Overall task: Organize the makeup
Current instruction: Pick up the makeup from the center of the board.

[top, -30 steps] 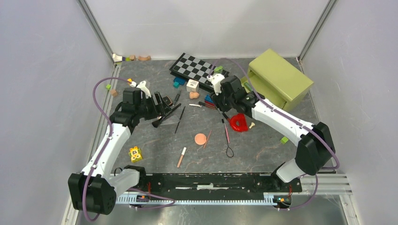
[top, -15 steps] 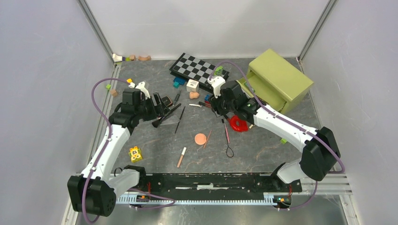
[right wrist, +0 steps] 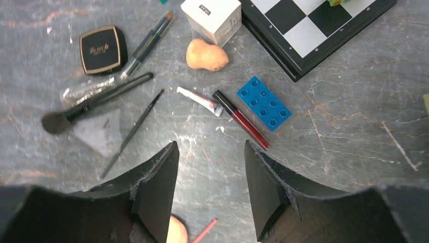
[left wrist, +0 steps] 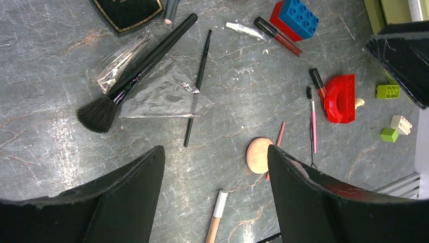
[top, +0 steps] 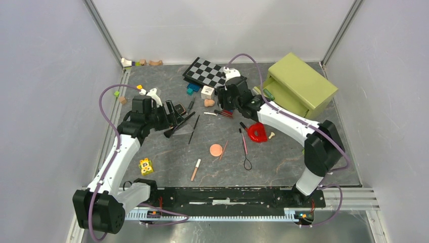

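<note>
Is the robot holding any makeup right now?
No, nothing is held. The left end effector and the right end effector are both open and empty.

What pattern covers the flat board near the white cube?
Black-and-white checks on the board, clearest in the top external view.

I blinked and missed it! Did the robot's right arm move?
Yes. The right arm swung left and toward the back, away from the green box and closer to the checkerboard.

The grey marbled table (top: 172,147) is carrying a big black brush (left wrist: 144,64), a round peach puff (left wrist: 257,154), a dark compact (right wrist: 100,49), a blue brick (right wrist: 263,103), a checkerboard (top: 205,72) and a green box (top: 298,83).
</note>
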`<action>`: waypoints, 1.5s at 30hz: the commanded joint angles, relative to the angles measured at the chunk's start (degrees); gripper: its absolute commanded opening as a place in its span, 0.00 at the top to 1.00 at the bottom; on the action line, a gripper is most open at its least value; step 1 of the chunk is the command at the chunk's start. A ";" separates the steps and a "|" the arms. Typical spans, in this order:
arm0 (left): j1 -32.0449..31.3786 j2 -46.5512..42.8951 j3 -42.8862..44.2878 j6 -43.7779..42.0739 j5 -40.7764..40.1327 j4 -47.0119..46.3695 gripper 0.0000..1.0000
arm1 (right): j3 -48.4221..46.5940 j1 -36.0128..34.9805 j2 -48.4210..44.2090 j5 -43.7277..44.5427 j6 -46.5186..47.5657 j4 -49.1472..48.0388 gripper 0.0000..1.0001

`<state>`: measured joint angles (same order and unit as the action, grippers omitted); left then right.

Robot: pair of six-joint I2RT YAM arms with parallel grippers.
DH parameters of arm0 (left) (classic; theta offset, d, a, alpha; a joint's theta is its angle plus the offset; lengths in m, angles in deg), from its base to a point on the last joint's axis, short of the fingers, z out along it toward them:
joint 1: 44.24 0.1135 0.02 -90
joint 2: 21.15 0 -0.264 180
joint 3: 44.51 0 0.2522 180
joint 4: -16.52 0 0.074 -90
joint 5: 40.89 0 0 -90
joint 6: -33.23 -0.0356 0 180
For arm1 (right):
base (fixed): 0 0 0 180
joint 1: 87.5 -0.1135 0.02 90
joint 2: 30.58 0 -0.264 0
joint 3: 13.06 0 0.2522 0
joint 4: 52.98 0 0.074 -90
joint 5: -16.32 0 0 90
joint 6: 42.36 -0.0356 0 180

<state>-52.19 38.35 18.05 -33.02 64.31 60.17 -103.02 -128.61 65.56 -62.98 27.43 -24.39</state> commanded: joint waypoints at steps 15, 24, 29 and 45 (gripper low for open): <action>2.66 -2.06 1.66 0.62 2.28 -2.24 0.16 | -39.28 -1.26 31.70 13.54 -24.55 10.70 0.02; 4.55 -4.30 0.86 1.69 2.72 -2.54 0.15 | -42.14 -1.26 38.22 17.64 -29.97 6.84 0.02; 4.64 -4.61 0.88 1.83 2.86 -2.56 0.15 | -44.64 -1.26 41.93 18.09 -31.50 4.77 0.02; 5.61 -3.23 0.95 2.09 4.28 -2.97 0.15 | -45.53 -1.03 46.08 23.80 -31.06 3.48 0.14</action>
<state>-47.23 34.94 18.05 -32.96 66.28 59.71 -146.08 -129.72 111.17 -42.72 -4.46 -19.26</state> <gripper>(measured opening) 0.848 0.918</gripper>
